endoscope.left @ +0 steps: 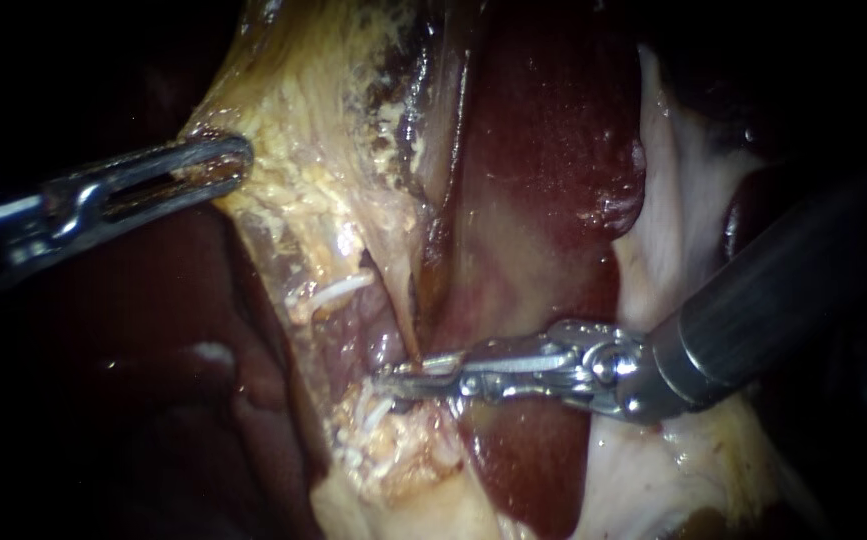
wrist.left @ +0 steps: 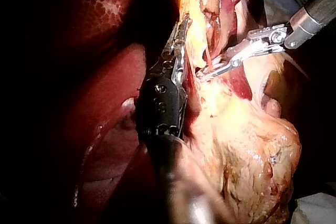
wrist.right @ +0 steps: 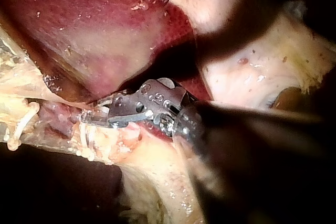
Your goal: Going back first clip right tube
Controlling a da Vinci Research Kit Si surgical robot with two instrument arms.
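**A:** What sat nearest the endoscope?

**B:** The right instrument [endoscope.left: 400,380], with its shaft looming in from the right. Its tip lay at the tube [endoscope.left: 385,350], beside the liver [endoscope.left: 543,150]. I couldn't tell whether it was open or closed. The left instrument [endoscope.left: 215,165] was well apart, its jaws closed on the yellow tissue [endoscope.left: 303,150], which looked taut.

**A:** And from the left wrist?

**B:** The left instrument [wrist.left: 180,35] lay flat along that tissue's edge, gripping it. The right instrument [wrist.left: 211,72] came in just beside it.

**A:** The right wrist?

**B:** The right instrument [wrist.right: 97,118] touched a pale band, with the tube [wrist.right: 58,116] just ahead and the liver [wrist.right: 79,19] beyond.

**A:** How should it back out?

**B:** Slowly, I'd say, and straight along its own shaft. It should steer clear of the white clips [endoscope.left: 338,290], with the left pull steady so the tube didn't shift.

**A:** Counts?

**B:** There were two instruments, one liver and one tube I was sure of, though I couldn't say which tube. There were several white clips.
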